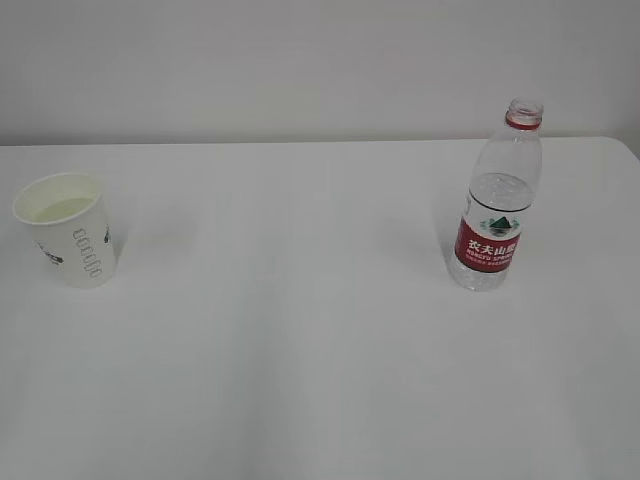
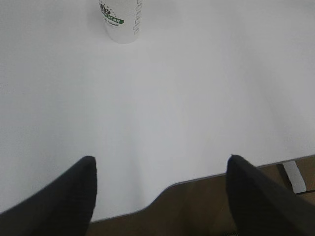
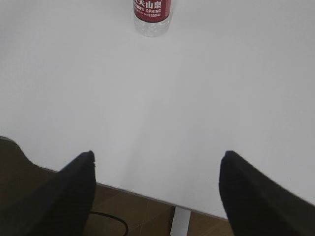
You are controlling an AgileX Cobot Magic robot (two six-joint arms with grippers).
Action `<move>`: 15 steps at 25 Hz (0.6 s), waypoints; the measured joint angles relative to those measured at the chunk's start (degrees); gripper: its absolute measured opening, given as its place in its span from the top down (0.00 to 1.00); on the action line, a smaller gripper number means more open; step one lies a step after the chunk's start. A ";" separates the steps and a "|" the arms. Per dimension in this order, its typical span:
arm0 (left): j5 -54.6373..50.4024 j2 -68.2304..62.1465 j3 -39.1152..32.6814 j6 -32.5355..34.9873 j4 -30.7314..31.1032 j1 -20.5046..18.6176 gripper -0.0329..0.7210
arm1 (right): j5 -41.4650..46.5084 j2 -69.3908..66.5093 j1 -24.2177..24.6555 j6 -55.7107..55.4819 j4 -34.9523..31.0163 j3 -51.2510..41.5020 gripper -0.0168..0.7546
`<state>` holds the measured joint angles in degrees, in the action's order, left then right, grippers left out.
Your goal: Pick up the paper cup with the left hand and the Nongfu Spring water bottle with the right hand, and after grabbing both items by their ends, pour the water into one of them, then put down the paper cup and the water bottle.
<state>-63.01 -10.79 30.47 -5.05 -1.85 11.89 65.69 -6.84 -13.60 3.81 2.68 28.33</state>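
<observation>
paper cup (image 1: pixel 66 229) white, green print | bottle (image 1: pixel 497 200) capless, maybe half-full | both jaws wide

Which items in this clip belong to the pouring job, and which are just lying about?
Part of the job:
- small white paper cup with green print
- clear ribbed plastic water bottle with red label, cap off
- left black pincer, open
- right black pincer, open

Just lying about:
- nothing beyond the bare white table
</observation>
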 joint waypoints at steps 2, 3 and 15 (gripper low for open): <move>0.03 0.00 0.00 0.00 0.00 0.00 0.18 | -0.09 0.00 0.00 0.00 0.00 0.00 0.21; 0.14 0.00 0.00 0.00 0.00 0.00 0.18 | -0.09 0.00 0.00 0.00 0.00 0.00 0.21; 0.26 0.00 0.00 0.00 0.21 0.00 0.18 | -0.13 0.00 0.00 0.00 0.00 0.00 0.21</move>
<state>-62.75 -10.79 30.47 -5.05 -1.64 11.89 65.56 -6.84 -13.60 3.81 2.68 28.33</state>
